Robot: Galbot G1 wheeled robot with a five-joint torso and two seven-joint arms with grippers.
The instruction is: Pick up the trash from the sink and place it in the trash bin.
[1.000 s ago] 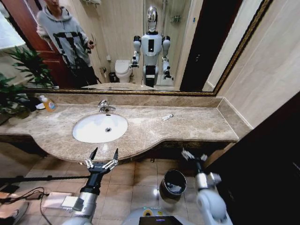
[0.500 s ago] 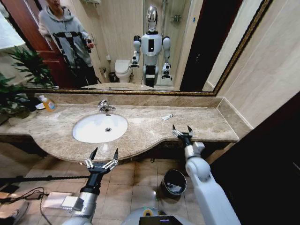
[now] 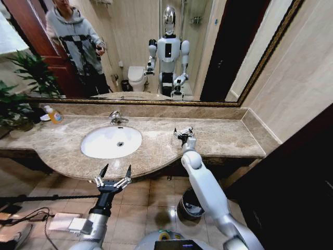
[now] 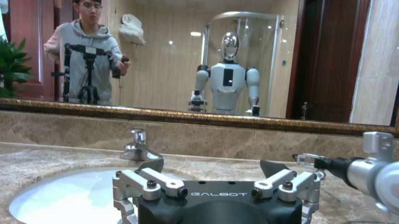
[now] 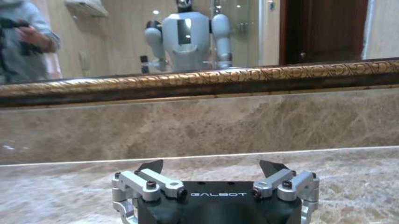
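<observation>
While spread, right end effector (image 3: 183, 132) over countertop (image 3: 218, 136) trash.

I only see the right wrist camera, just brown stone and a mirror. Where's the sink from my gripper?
Observer: The sink lies to the left of the right gripper, which hangs open over the countertop.
Operator: Where's the bin?
Observer: The trash bin stands on the floor below the counter's edge, partly behind the right arm.
Operator: And my other hand?
Observer: The left gripper is open, raised at the counter's front edge, before the sink.
</observation>
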